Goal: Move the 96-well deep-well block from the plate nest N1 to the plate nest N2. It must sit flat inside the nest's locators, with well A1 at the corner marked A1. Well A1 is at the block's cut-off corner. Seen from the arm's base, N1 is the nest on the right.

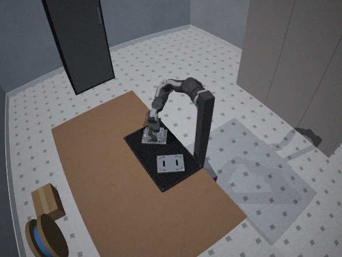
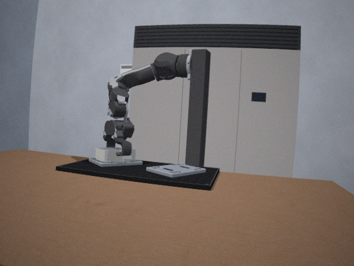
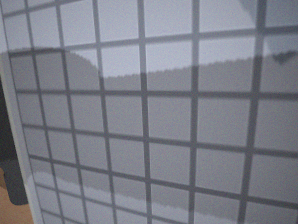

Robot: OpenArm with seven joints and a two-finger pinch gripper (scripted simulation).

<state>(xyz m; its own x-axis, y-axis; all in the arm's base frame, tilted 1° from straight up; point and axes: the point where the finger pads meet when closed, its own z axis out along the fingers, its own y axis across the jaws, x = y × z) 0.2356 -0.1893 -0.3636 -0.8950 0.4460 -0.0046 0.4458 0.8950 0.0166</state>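
The pale deep-well block (image 1: 154, 135) sits in nest N1 (image 2: 115, 162), the far nest on the black baseplate (image 1: 162, 154). My gripper (image 2: 119, 149) is lowered over the block with its fingers open, one finger down along the block's near side in the exterior view. The fingers stand apart and do not clamp the block. The wrist view is filled by the block's grid of wells (image 3: 150, 125) seen from very close; a dark fingertip shows at the left edge of that frame. Nest N2 (image 1: 170, 163) is an empty grey plate with two slots, also visible in the exterior view (image 2: 176, 170). The cut-off corner is not visible.
The arm's dark mounting column (image 1: 204, 127) stands at the baseplate's edge beside N2. The baseplate lies on a brown table (image 1: 129, 196). A cardboard box (image 1: 47, 201) and a cable reel (image 1: 46, 239) are on the floor, far from the arm.
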